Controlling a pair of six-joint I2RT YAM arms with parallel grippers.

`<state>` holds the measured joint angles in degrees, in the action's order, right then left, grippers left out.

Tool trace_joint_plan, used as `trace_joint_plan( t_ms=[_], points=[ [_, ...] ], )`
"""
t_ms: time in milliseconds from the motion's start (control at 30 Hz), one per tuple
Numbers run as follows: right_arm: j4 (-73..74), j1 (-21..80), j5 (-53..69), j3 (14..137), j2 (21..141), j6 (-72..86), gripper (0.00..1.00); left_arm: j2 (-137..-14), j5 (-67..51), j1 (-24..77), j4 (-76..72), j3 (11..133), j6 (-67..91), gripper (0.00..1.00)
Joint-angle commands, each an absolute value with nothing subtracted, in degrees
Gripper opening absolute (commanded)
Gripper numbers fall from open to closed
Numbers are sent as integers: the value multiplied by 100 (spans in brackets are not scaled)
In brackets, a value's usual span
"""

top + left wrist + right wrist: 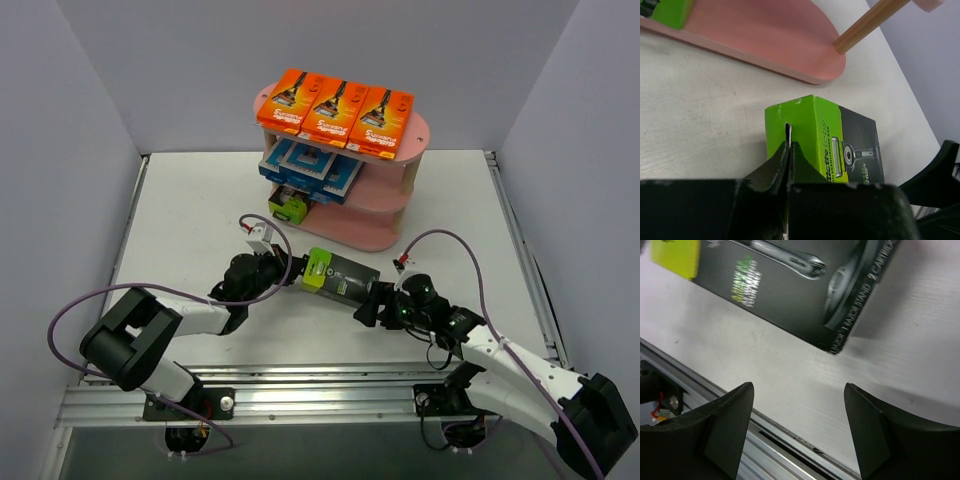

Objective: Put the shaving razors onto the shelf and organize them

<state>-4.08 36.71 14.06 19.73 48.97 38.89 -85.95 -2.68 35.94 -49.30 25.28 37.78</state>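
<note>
Black-and-lime rectangular razor pack point(340, 273): laid on white table point(200, 200), green end touched by closed left gripper point(790, 146); right gripper point(799, 390) held wide, empty.

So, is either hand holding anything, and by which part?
The right hand is open, empty. The left hand is shut, tips at the green end of the black razor pack; a pinch cannot be told.

orange packs point(336, 110): 3 | blue-and-white packs point(310, 165): maybe 3 | black-and-lime packs point(340, 273): 2 | shelf point(370, 236): 1
</note>
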Motion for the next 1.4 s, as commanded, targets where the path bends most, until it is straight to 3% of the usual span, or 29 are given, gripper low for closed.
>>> trace_joint_plan(
  t_ms=[0,533,967,1367],
  points=[
    [-720,3805,862,1802,5211,4227,68,-8323,-255,3586,-6098,2549,3463,2],
    [-2828,3622,395,1942,7434,4667,62,-8745,-387,3586,-7057,2452,3542,2],
    [-3384,2655,615,1731,7479,4614,60,-8982,-527,3577,-7074,2672,3384,2],
    [-3902,2487,808,1793,8138,4509,60,-9150,-861,3577,-6919,2953,3226,2]
  ],
)
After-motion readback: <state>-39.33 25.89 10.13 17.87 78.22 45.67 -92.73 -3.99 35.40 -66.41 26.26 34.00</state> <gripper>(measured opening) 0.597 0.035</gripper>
